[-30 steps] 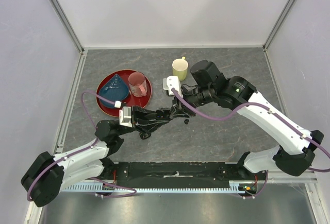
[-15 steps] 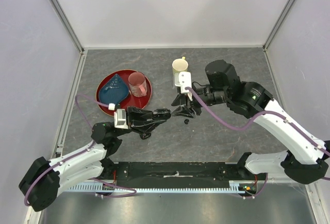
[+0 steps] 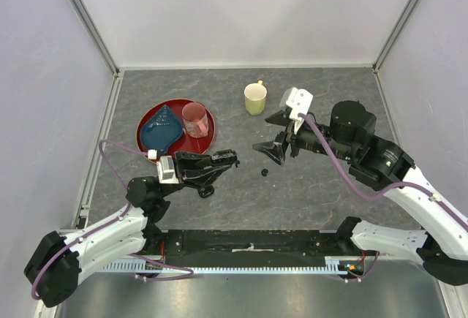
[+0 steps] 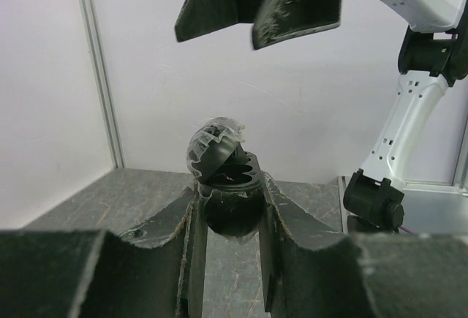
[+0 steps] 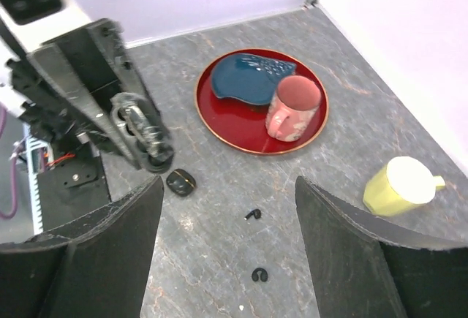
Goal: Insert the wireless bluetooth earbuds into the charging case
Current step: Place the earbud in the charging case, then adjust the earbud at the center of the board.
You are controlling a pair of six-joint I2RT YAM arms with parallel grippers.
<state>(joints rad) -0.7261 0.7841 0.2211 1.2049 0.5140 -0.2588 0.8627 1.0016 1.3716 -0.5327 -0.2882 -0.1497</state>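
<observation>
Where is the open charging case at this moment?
The charging case is clamped in the left gripper, lid open, near the centre of the top view, just right of the red tray; a loose earbud lies to its right.

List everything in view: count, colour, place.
earbuds: two visible, black, on the table between the grippers
charging case: one, black, lid open, in the left gripper
oval pod: one, black, on the table by the left gripper
plate: one, red, table left
dish: one, blue, on the plate
pink mug: one, on the plate
yellow mug: one, on the table right of the plate
table: grey
left gripper: shut on the case
right gripper: open, empty
</observation>
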